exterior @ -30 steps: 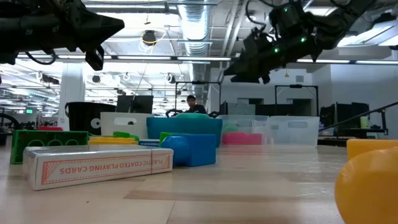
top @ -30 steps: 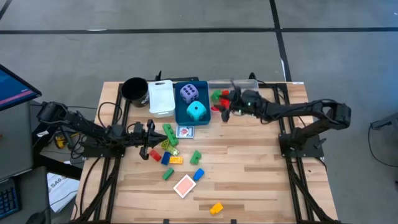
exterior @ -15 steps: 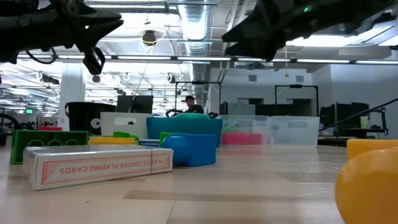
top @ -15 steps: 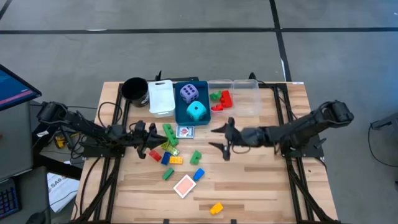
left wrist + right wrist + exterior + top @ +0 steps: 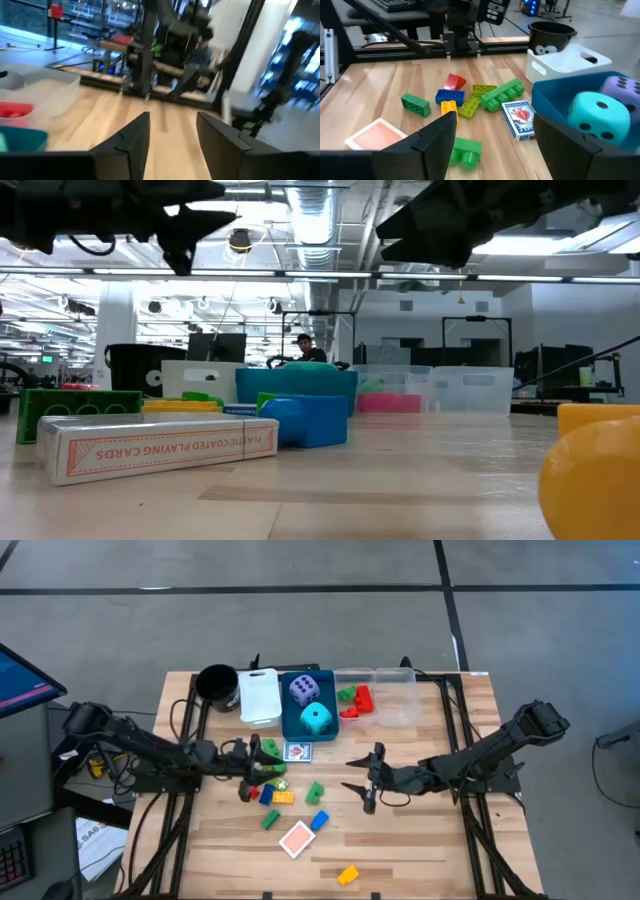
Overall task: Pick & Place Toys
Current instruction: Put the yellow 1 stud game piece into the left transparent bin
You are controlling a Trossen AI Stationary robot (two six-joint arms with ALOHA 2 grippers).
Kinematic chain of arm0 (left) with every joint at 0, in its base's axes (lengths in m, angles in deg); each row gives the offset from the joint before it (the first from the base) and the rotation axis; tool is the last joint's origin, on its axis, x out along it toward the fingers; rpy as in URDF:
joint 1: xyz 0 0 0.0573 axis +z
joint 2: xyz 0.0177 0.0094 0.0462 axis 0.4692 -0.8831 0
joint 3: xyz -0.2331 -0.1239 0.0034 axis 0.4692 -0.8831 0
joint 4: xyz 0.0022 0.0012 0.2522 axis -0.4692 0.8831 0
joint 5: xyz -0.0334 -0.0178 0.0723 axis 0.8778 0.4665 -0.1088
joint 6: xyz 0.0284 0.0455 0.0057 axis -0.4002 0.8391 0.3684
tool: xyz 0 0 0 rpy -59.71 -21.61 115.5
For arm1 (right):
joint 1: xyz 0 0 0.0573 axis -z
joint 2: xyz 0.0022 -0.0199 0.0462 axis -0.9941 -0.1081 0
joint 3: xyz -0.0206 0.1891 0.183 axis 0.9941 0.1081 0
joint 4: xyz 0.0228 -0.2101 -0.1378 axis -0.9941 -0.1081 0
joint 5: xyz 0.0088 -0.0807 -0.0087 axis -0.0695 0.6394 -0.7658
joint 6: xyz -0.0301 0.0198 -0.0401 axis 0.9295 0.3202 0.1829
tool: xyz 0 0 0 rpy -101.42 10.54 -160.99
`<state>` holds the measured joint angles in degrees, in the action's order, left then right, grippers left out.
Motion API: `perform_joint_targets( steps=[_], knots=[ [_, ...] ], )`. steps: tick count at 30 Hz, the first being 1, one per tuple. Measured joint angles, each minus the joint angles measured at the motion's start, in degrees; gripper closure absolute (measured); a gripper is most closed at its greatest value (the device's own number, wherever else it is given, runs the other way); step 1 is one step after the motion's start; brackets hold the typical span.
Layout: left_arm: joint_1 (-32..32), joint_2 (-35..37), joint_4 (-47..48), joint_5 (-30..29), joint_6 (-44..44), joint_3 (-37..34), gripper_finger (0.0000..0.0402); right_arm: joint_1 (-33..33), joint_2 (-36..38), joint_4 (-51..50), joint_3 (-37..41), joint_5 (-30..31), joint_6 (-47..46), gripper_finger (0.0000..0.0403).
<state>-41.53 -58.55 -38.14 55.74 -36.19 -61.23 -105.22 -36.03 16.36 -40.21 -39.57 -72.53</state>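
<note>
Dark right gripper (image 5: 361, 781) wide open, empty, above bare table (image 5: 420, 830).

Dark left gripper (image 5: 258, 762) fingers parted, raised above the table's left half, dark right gripper (image 5: 364, 780) fingers spread wide, raised mid-table

Both dice (image 5: 310, 705) sit in the middle bin (image 5: 288, 725).

Lighting: bright, even, from overhead ceiling strips (image 5: 300, 275). Shadows: soft. Left wrist view: motion-blurred. Low view: near yellow brick (image 5: 592, 475) out of focus.
</note>
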Motion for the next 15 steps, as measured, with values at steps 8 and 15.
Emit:
perform_joint_targets(
  steps=[8,15],
  knots=[
    [1.3,-5.8,9.2,-12.2,0.6,1.7,0.0222,0.1,0.0,-5.4,0.0,2.2,-2.1,0.0143],
    [4.5,-5.4,14.8,-12.5,7.6,1.7,0.0206,0.9,0.0,-8.2,0.0,2.3,-2.1,0.0143]
  ],
)
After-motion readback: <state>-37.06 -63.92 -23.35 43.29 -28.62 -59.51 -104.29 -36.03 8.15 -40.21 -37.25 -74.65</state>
